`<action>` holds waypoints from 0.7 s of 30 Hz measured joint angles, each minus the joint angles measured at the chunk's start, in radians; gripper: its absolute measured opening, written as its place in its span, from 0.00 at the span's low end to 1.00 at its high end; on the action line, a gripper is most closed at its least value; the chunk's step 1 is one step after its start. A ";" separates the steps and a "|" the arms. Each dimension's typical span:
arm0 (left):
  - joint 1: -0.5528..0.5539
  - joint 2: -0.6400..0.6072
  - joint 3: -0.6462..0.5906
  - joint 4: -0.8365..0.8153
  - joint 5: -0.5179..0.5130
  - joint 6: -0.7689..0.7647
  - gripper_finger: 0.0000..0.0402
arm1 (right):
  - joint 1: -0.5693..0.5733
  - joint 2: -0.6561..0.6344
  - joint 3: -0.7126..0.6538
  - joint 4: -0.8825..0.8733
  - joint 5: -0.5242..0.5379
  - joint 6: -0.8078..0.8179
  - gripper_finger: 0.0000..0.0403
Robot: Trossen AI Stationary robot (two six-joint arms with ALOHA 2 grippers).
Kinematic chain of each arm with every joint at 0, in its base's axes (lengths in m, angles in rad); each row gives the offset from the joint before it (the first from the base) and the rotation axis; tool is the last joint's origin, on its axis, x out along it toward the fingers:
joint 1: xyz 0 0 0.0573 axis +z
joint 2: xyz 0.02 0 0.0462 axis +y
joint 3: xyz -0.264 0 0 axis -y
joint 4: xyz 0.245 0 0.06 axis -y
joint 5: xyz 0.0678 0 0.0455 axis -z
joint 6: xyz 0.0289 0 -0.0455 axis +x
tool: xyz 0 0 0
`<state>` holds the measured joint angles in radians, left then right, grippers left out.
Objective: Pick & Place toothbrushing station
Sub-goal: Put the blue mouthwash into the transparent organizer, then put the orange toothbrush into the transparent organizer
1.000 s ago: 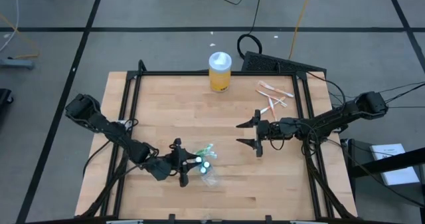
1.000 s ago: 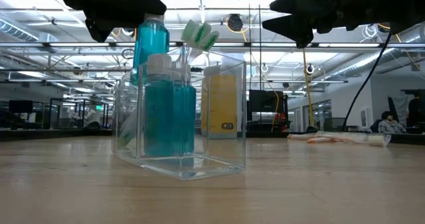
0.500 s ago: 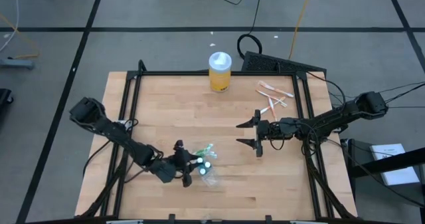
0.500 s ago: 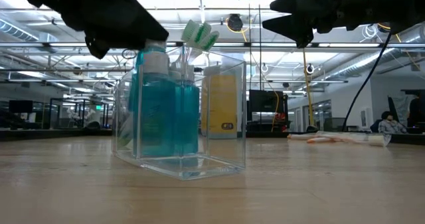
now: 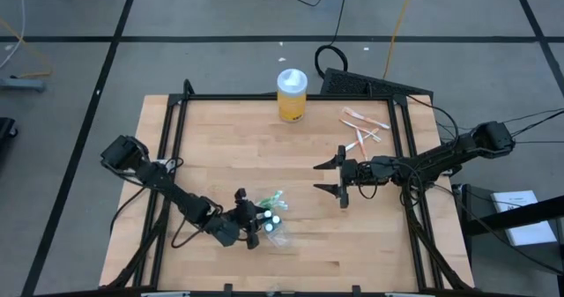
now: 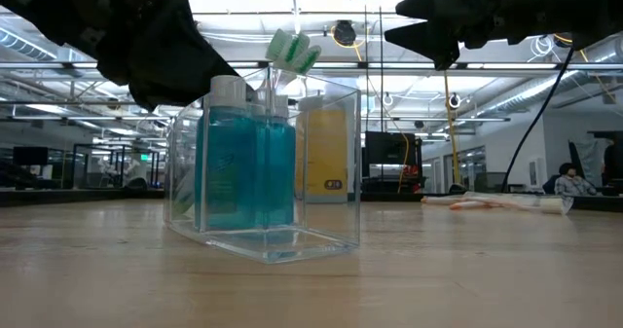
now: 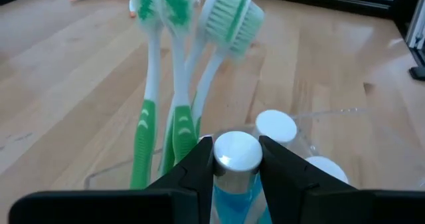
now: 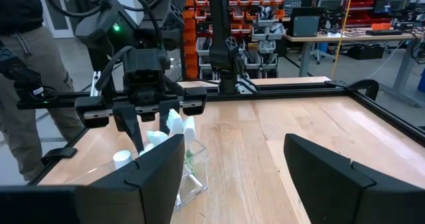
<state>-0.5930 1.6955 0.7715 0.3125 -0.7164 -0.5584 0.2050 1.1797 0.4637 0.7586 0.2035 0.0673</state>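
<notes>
I see the toothbrushing station standing on the worktop, directly under my left hand, which is clenched on the white cap of a blue bottle inside it. Lifting now would likely pull the bottle out alone, or tip the station and spill the green toothbrushes just beyond the hand. My right hand waits released, well apart. No writing is readable anywhere.

No readable text, label, brand, number or sign on anything in view.
</notes>
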 joint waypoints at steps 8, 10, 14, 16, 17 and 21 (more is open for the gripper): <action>0.000 0.001 0.000 -0.001 0.010 -0.005 0.44 | 0.000 0.000 0.000 0.000 0.000 0.000 0.63; 0.000 0.001 0.000 -0.001 0.012 -0.005 0.48 | 0.000 0.000 0.000 -0.001 0.000 0.000 0.63; 0.000 0.001 0.000 -0.001 0.017 -0.005 0.52 | 0.000 0.000 0.000 0.000 0.000 0.000 0.63; 0.000 -0.001 0.000 -0.002 0.027 -0.002 0.53 | 0.000 0.000 0.000 0.000 0.000 0.000 0.63; 0.000 -0.005 0.000 -0.003 0.032 -0.001 0.53 | 0.000 0.000 0.000 0.000 0.000 0.000 0.63; 0.000 -0.040 0.000 -0.003 0.039 0.008 0.52 | 0.000 0.000 0.000 0.000 0.000 -0.001 0.63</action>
<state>-0.5930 1.6554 0.7715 0.3099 -0.6777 -0.5507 0.2050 1.1797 0.4637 0.7582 0.2036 0.0668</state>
